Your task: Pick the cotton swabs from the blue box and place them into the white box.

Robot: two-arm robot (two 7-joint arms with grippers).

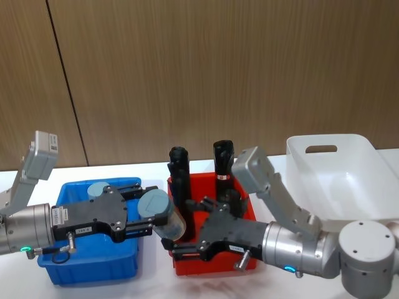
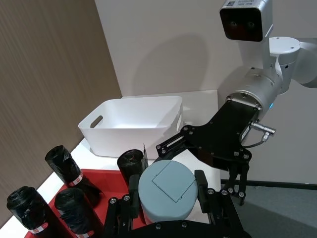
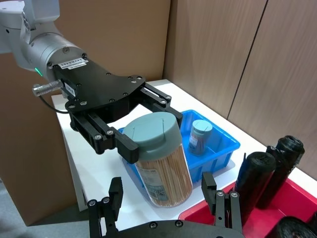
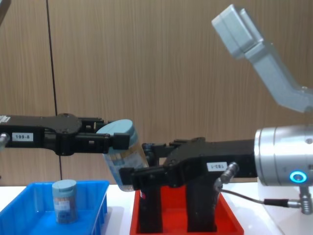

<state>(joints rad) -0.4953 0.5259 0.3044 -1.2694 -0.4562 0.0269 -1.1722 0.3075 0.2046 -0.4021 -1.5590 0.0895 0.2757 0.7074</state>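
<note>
The cotton swab jar (image 3: 163,166) is a clear cylinder packed with pale sticks. It has a printed label band and a smooth, pale blue round lid. The left gripper (image 1: 148,213) has its jaws clamped on that lid from both sides. The jar hangs tilted in the air, its base angled away from the left jaws toward the right gripper (image 3: 161,182).

The left arm reaches in level, a grey metal forearm ending in a flat black bolted plate. The right arm comes from the opposite side with its elbow raised and its black jaws spread wide. The jar's lower body sits between the right jaws with a gap on each side.

A second jar (image 1: 98,189) stands upright in the blue box (image 1: 93,266), below and behind the left jaws. Just beside the right jaws, black rolls (image 1: 179,177) stand in a glossy red tray (image 1: 209,266). The smooth-walled white box (image 1: 349,165) sits well apart from both pairs of jaws, back past the right elbow.
</note>
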